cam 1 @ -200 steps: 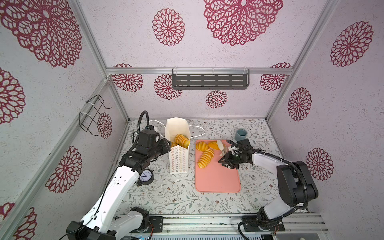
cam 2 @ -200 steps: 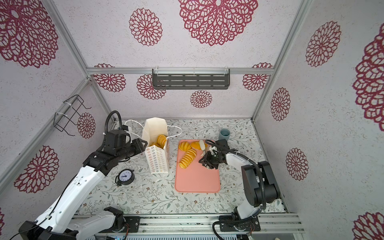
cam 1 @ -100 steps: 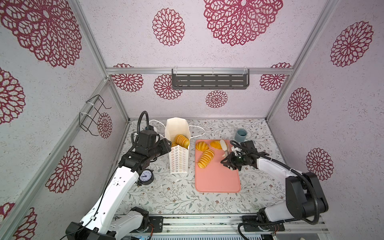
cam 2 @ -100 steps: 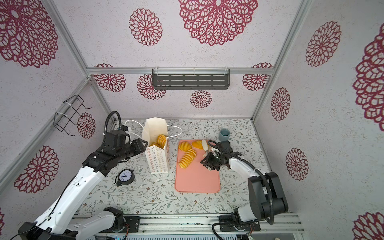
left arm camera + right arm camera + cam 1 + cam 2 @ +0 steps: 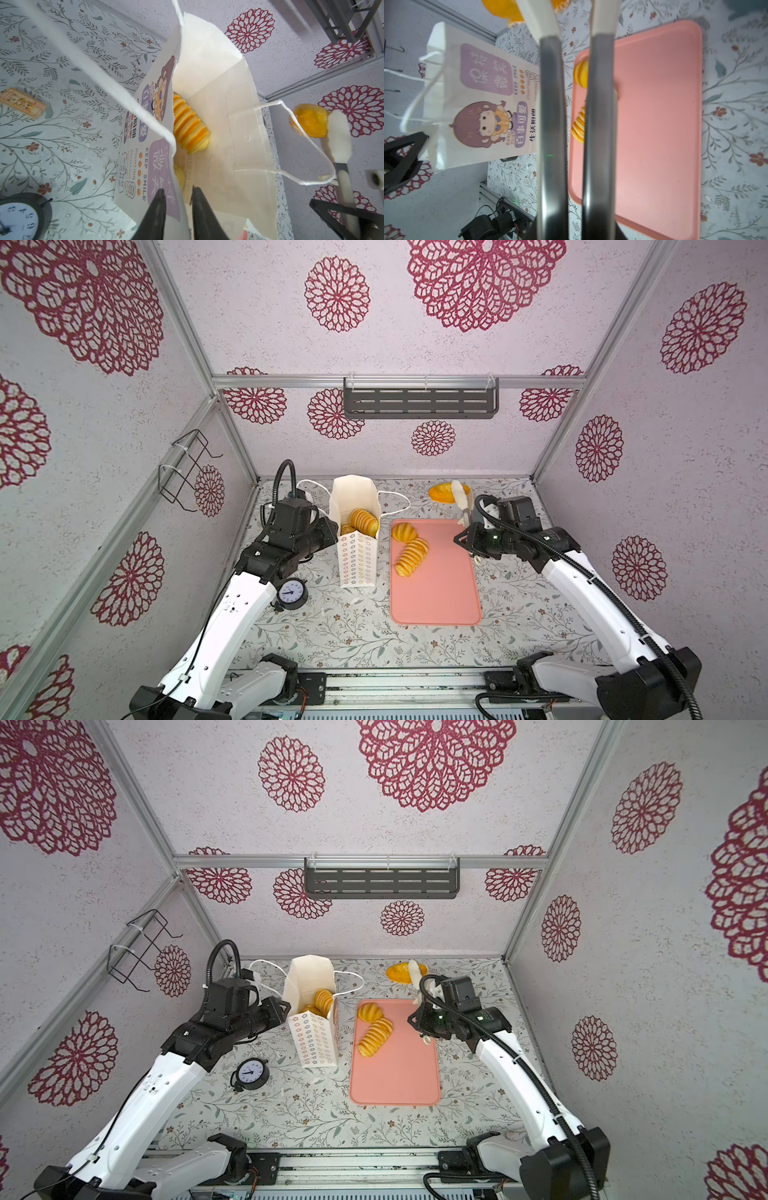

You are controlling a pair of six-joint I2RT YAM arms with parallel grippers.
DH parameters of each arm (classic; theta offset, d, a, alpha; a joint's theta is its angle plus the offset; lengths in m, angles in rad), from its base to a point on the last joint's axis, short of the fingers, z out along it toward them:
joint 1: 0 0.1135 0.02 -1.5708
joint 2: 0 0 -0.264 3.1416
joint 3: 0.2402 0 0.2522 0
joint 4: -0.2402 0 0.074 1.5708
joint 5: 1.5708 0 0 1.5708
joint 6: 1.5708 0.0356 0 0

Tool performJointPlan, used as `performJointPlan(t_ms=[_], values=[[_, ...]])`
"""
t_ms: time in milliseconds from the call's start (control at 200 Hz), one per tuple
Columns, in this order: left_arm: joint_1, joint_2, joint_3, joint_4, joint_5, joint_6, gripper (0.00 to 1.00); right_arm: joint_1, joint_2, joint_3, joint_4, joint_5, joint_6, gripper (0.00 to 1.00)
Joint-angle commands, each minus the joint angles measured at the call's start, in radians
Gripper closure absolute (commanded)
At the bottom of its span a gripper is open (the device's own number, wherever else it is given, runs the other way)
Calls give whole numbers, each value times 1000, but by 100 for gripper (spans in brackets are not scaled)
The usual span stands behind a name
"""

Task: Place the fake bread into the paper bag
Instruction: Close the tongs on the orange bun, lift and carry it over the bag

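Far left: thin black wire rack point(image 5: 183, 466) up on the side wall, well clear of everything. Next along, white left arm point(image 5: 245, 614) reaching in low, left jaws astride the top edge of the paper bag point(image 5: 357, 568), on its printed wide wall: one black finger point(image 5: 156, 214) outside, one inside. Narrow gap between them, so apart, not pinched shut; can't tell about real contact with the paper. Just beside that arm on the floral surface point(image 5: 365, 635), a small round black alarm clock point(image 5: 292, 593), near the bag's base, not touching.

Bag upright, tall and narrow, mouth wide open, matte white paper with flower outlines on the narrow side, floppy cord handles drooping off both sides. Already inside: a glossy ridged roll point(image 5: 363, 521) leaning up near the rim, plus a second golden piece point(image 5: 179, 176) lower down.

Right of the bag, close but apart: flat pink tray point(image 5: 440, 597), rounded corners, low lip. At its far-left corner a shell-shaped bun point(image 5: 404, 531) right against a long spiral roll point(image 5: 411, 558); loads of open pink toward the near end.

Furthest right: right jaws clamped on long metal tongs, their white tips squeezing an oval golden bun point(image 5: 442, 492), up in the air past the tray's far edge, off to the right of the bag mouth, not over it.
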Motion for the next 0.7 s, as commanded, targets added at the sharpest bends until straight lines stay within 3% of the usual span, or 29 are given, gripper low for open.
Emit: performJointPlan(t_ms=[0, 195, 375, 515, 695], values=[[8, -1, 24, -9, -12, 2, 78, 120, 29, 174, -72, 147, -84, 100], [8, 10, 16, -4, -9, -3, 84, 333, 202, 459, -170, 319, -145, 100], [8, 16, 7, 5, -7, -7, 89, 468, 421, 731, -315, 487, -203, 100], [8, 12, 3, 5, -7, -10, 93, 513, 551, 874, -398, 560, -224, 100], [8, -3, -4, 1, -13, -10, 96, 533, 595, 899, -412, 569, -232, 100]])
